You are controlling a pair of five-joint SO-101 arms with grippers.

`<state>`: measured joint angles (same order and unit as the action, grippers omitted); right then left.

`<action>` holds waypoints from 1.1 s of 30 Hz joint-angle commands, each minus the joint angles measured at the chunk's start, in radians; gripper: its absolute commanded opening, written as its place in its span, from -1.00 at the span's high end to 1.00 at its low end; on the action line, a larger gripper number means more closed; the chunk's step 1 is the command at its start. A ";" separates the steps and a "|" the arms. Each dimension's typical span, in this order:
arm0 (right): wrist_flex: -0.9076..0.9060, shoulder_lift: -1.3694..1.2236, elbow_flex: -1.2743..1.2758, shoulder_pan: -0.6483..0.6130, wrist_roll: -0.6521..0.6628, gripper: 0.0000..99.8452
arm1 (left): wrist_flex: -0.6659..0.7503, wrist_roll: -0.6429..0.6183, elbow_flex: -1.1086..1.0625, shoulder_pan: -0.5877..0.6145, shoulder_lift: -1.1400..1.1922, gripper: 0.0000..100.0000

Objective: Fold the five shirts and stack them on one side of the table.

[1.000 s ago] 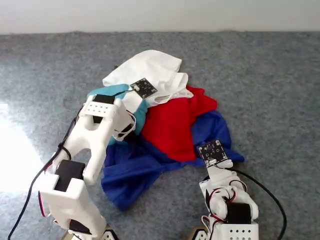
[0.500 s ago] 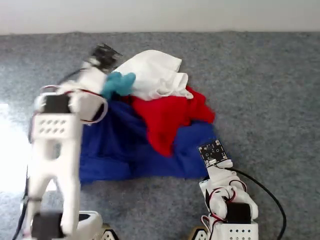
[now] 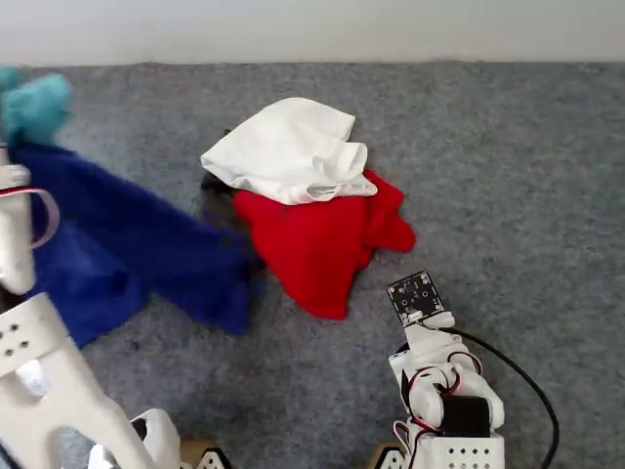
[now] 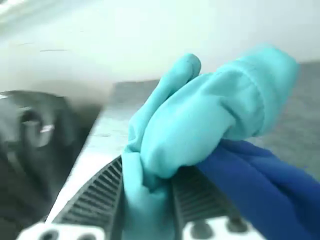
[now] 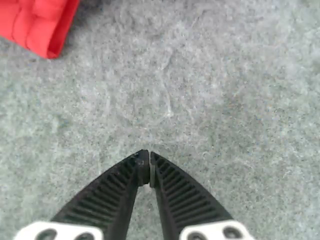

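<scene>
- The teal shirt (image 3: 37, 106) is bunched into a lump at the far left corner of the counter (image 3: 508, 195), raised off the surface.
- The left hand (image 4: 147, 170) is clamped on that lump: a fold of teal cloth runs down between its two ribbed fingers (image 4: 97, 192).
- The blue shirt (image 3: 117, 254) comes out from under the teal shirt and spreads across the left part of the counter. Whether it is also caught in the left hand cannot be told.
- The blue shirt's near corner ends close to the red shirt (image 3: 317, 239); whether the two touch cannot be told.
- The red shirt lies crumpled near the middle of the counter, with the white shirt (image 3: 288, 151) heaped on its far edge and overlapping it.
- A small dark patch of cloth (image 3: 215, 191) shows at the left rim of the white shirt, too little of it to say more.
- The left arm (image 3: 20, 225) stands along the left edge.
- The right hand (image 5: 150, 167) hovers over bare grey counter with its fingertips pressed together and nothing between them, a corner of the red shirt a little way off.
- The right arm (image 3: 444, 391) sits at the near edge, just beside the red shirt's near tip.
</scene>
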<state>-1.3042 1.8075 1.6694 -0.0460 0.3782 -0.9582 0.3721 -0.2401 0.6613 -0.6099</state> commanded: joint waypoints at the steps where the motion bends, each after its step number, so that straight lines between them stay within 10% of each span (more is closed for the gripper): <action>1: -0.005 0.005 0.012 0.001 -0.005 0.96 | 0.081 -0.006 0.028 0.094 -0.041 0.97; 25: -0.005 0.005 0.012 0.001 -0.005 0.96 | -0.080 0.206 0.058 0.103 -0.015 0.42; 33: -0.005 0.005 0.012 0.001 -0.005 0.96 | -0.430 0.207 -0.022 -0.221 -0.049 0.44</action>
<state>-1.3042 1.8075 1.6694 -0.0460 0.3782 -1.2912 0.5593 -0.2279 0.5738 -0.6329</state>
